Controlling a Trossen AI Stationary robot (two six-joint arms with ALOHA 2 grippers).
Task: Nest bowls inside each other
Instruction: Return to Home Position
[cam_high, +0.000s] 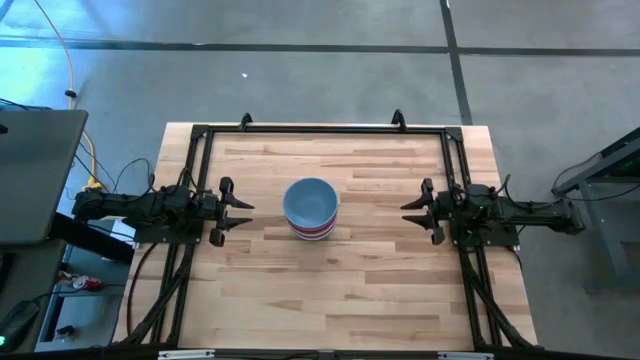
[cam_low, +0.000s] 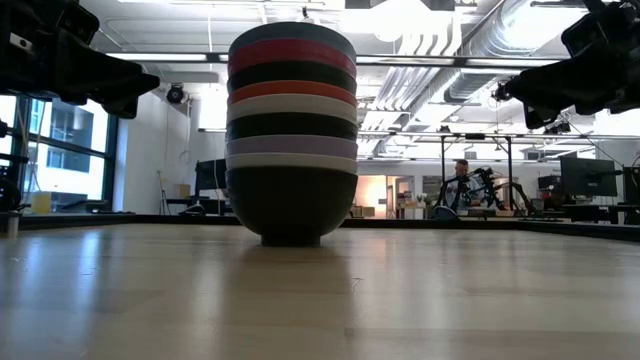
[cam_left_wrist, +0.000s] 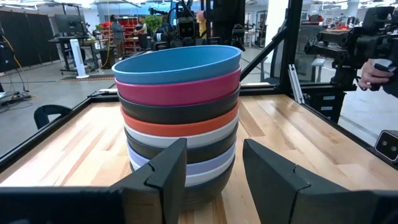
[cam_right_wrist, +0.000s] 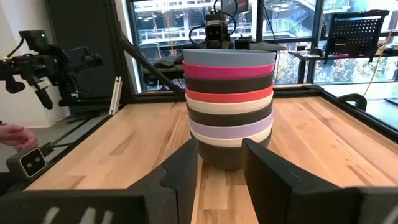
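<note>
Bowl stack (cam_high: 311, 208): nine nested, upright at the middle of the bench (cam_high: 330, 290), well apart from every edge
Order, top down: light blue bowl (cam_right_wrist: 230, 57), magenta pink bowl (cam_right_wrist: 230, 70), black bowl (cam_right_wrist: 230, 84), red bowl (cam_right_wrist: 230, 96), white bowl (cam_right_wrist: 230, 106), second black bowl (cam_right_wrist: 230, 117), lavender bowl (cam_right_wrist: 230, 130), second white bowl (cam_right_wrist: 230, 141), bottom black bowl (cam_right_wrist: 222, 157)
Left gripper (cam_high: 247, 214): near the bench's left edge, claw partly open, holding nothing, apart from the stack
Right gripper (cam_high: 406, 214): near the right edge, claw partly open, empty, facing the stack

High view looks straight down, low view level across; wrist cameras (facing each other) share the bowls (cam_left_wrist: 180, 118).
</note>
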